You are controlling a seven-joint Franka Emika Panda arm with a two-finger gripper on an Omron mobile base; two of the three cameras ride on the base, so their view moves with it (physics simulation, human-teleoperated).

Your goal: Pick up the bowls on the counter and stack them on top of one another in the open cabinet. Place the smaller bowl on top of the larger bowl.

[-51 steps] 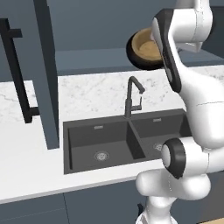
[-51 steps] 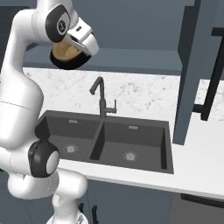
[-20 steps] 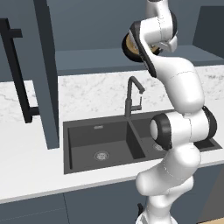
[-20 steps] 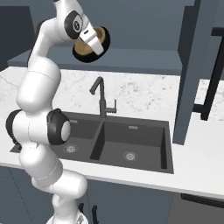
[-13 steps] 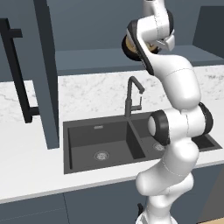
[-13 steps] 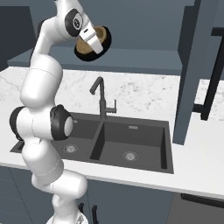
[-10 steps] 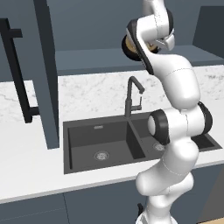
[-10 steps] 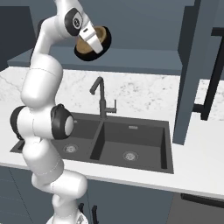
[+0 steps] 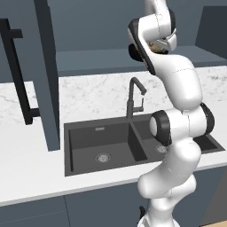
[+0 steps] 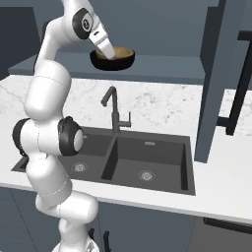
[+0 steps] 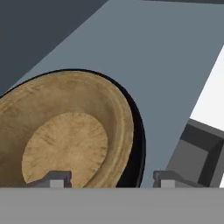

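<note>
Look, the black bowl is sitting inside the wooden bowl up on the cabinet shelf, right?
Not quite, it is a single bowl. The bowl, black outside and wooden inside, sits on the cabinet shelf. The hand view shows the black rim curving around the outside of the tan wood, and the right base view shows the same single bowl.
</note>
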